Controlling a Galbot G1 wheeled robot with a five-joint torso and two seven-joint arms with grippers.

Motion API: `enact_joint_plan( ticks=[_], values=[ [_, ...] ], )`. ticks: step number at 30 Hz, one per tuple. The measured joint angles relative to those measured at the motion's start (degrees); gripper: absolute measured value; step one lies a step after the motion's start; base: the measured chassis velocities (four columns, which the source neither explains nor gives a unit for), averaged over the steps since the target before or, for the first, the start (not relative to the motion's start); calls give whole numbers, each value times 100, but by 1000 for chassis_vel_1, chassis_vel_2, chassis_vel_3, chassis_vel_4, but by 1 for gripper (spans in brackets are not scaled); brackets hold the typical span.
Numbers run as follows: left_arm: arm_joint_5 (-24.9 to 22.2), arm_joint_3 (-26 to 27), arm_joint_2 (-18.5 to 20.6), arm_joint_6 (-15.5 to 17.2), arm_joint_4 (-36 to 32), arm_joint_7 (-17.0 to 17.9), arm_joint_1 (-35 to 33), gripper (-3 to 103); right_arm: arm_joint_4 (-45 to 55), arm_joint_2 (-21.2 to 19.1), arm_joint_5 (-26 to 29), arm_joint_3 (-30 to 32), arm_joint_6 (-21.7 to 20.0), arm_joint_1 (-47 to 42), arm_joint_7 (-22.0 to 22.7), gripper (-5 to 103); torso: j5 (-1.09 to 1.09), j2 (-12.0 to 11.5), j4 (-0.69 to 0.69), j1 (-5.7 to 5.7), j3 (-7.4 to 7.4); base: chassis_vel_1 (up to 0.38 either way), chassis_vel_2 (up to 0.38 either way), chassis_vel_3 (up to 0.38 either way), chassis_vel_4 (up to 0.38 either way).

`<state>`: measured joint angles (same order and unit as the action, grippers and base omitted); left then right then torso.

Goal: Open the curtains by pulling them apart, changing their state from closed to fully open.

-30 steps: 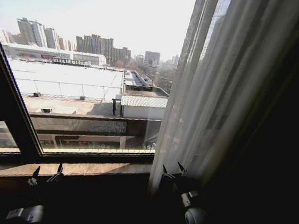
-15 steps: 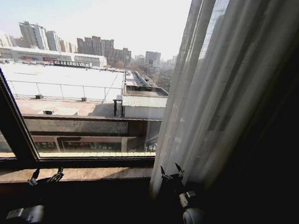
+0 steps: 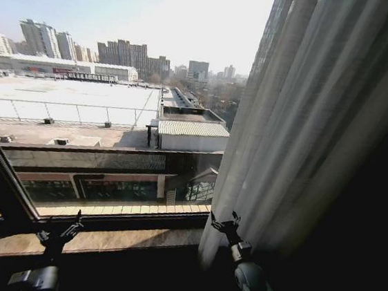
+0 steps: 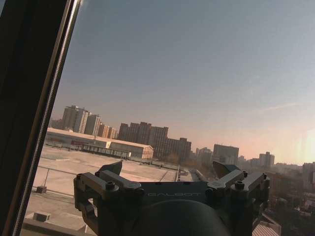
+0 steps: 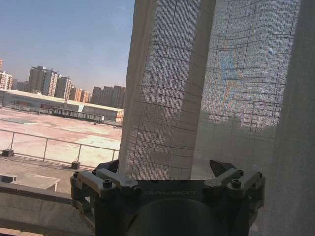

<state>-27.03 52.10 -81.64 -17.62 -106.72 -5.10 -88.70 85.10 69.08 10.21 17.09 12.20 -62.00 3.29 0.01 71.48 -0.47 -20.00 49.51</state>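
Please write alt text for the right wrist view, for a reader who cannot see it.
The open right gripper points at the edge of the sheer white curtain, not holding it. Beside the curtain, bare window glass shows rooftops and distant towers.

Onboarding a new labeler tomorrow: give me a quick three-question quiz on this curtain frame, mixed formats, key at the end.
1. True or false: the right gripper is clamped on the sheer curtain.
2. Multiple choice: in the head view, the left gripper sits in front of
A. the window sill
B. the dark drape
C. the curtain's top edge
3. Fill in: in the right wrist view, the fabric directly ahead of the open fingers is the ____.

Key
1. False: its fingers are spread and hold nothing, just at the curtain's lower edge.
2. A
3. curtain
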Motion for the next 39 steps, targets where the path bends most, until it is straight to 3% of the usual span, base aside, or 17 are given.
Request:
enact_joint_plan(
  ticks=[5,8,10,11,14,20,23,25,31,39],
  values=[
    [0,2,0,0,0,0,-1,100,-248,102,-70,-41,-1,187,39,103,-1,2,0,2,0,40,-57,-45,39],
    [0,2,0,0,0,0,0,100,-288,129,-23,-79,43,230,-2,95,-2,0,0,-2,1,0,0,0,0],
    [0,1,0,0,0,0,2,100,-290,134,-4,-103,71,238,-26,84,0,-3,0,-9,3,0,0,0,0],
    [0,1,0,0,0,0,2,100,-290,134,0,-110,80,237,-30,84,0,-3,0,-10,4,0,0,0,0],
    [0,0,0,0,0,0,2,100,-289,126,55,-116,132,222,-71,68,-1,-4,-1,-10,3,0,0,0,0],
    [0,0,0,0,0,0,1,100,-290,117,183,-72,238,174,-206,51,-1,-2,-1,-5,2,0,0,0,0],
    [0,0,0,0,0,0,2,100,-289,121,263,-38,330,151,-282,36,-2,-2,-1,-6,2,0,0,0,0],
    [0,0,0,0,0,1,2,100,-300,128,273,-33,359,151,-281,36,-1,-2,0,-6,2,0,0,0,0],
    [0,0,0,0,0,0,2,100,-316,123,368,3,391,125,-363,3,-1,-2,0,-6,2,0,0,0,0],
    [0,0,0,0,0,0,2,100,-328,107,452,7,334,148,-422,0,-1,-2,-1,-6,2,-10,-12,14,6]
  ],
)
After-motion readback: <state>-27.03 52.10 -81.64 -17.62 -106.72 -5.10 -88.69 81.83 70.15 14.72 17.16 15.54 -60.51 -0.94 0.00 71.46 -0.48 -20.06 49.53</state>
